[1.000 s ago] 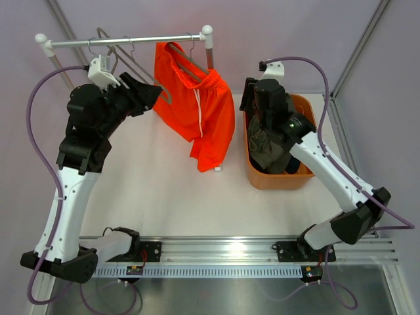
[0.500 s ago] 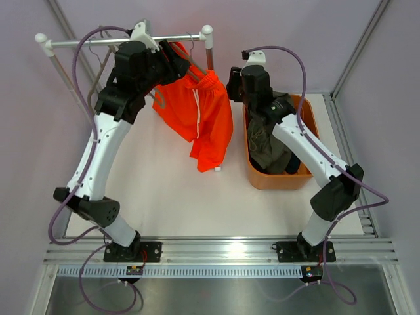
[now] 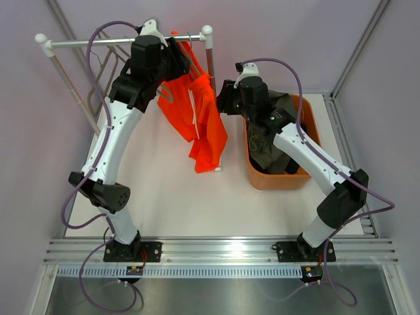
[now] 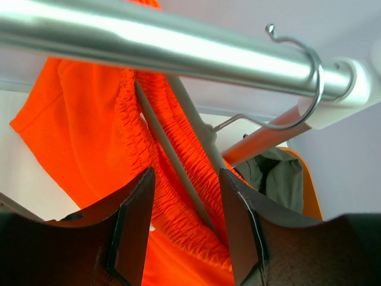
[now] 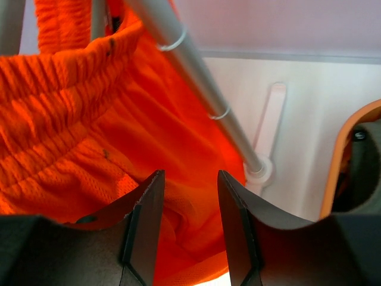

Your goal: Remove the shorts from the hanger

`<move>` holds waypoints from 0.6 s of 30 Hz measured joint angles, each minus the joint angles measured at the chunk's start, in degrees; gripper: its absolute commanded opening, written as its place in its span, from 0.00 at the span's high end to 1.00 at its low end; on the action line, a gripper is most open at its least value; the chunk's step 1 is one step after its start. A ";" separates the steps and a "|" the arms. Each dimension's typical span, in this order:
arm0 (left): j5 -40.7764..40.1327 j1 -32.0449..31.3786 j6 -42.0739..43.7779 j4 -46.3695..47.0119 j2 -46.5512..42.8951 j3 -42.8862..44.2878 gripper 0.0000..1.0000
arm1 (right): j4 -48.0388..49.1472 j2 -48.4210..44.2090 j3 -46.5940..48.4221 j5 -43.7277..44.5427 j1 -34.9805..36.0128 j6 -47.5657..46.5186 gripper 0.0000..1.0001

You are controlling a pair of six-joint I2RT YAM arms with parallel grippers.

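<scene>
The bright orange shorts [image 3: 203, 115] hang by their waistband from a grey hanger [image 4: 172, 155] hooked on the rack's rail [image 3: 118, 42]. My left gripper [image 3: 178, 62] is open at the top of the shorts. In the left wrist view [image 4: 184, 202] one hanger arm and the elastic waistband [image 4: 134, 125] lie between its jaws. My right gripper [image 3: 224, 100] is open at the shorts' right edge. In the right wrist view [image 5: 189, 202] the orange cloth [image 5: 89, 137] lies just beyond its tips. The olive-grey shorts [image 3: 268, 139] lie in the orange bin [image 3: 252, 172] over dark navy cloth [image 3: 293, 165].
The rack's right post [image 3: 210, 62] stands between the shorts and the bin, its foot on the table [image 5: 262, 170]. Empty hangers [image 3: 105, 59] hang at the rail's left part. The hanger's hook [image 4: 300, 83] sits near the rail's white end cap [image 4: 357, 89].
My left arm moved right along the rack to the hanger at the rail. My right arm moved left from over the bin to the shorts' edge. The shorts bunched narrower.
</scene>
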 measured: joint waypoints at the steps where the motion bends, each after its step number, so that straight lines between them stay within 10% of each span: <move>1: -0.04 -0.02 0.11 -0.02 0.52 0.94 0.49 | 0.13 -0.11 -0.37 -0.33 0.48 0.22 0.51; 18: -4.59 -2.56 3.17 0.13 5.14 4.66 0.52 | 0.96 -0.24 -1.27 -0.79 6.03 1.84 0.53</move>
